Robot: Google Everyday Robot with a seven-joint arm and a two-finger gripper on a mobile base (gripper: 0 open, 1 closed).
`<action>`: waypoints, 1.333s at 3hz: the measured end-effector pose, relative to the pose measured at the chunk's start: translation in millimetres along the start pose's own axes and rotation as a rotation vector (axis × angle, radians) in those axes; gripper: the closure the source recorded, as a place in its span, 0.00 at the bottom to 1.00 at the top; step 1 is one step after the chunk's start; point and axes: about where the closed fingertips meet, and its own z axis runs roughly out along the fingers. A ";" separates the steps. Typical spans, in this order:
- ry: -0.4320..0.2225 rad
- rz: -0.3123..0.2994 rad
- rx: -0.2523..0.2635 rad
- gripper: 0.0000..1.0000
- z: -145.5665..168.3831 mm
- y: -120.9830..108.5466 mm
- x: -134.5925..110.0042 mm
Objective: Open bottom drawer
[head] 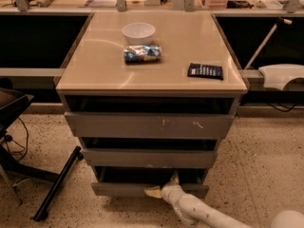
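Claw: low at the cabinet's foot, at the top edge of the bottom drawer, right of the front's middle.
Claw grip: open.
Arm: white, reaching in from the lower right corner, low over the floor.
Bottom drawer: lowest of three, plain grey front, narrowest-looking; a dark gap shows above its front panel.
Middle drawer: grey front just above, wider, a dark gap over it too.
Top drawer: widest grey front, with pale scratch marks right of centre.
Tabletop: beige, glossy.
Bowl: white, upright, towards the back of the tabletop.
Packet: crumpled, blue and white, just in front of the bowl.
Black pack: flat, near the right front edge, well apart from the packet.
Chair base: black leg on the floor to the left.
White shape: beside the cabinet at the right edge.
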 end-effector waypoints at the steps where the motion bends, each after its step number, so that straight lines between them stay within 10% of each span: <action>1: -0.020 -0.053 -0.052 0.00 2.3 13.4 -4.3; 4: -0.038 -0.095 -0.186 0.00 7.6 48.6 -10.6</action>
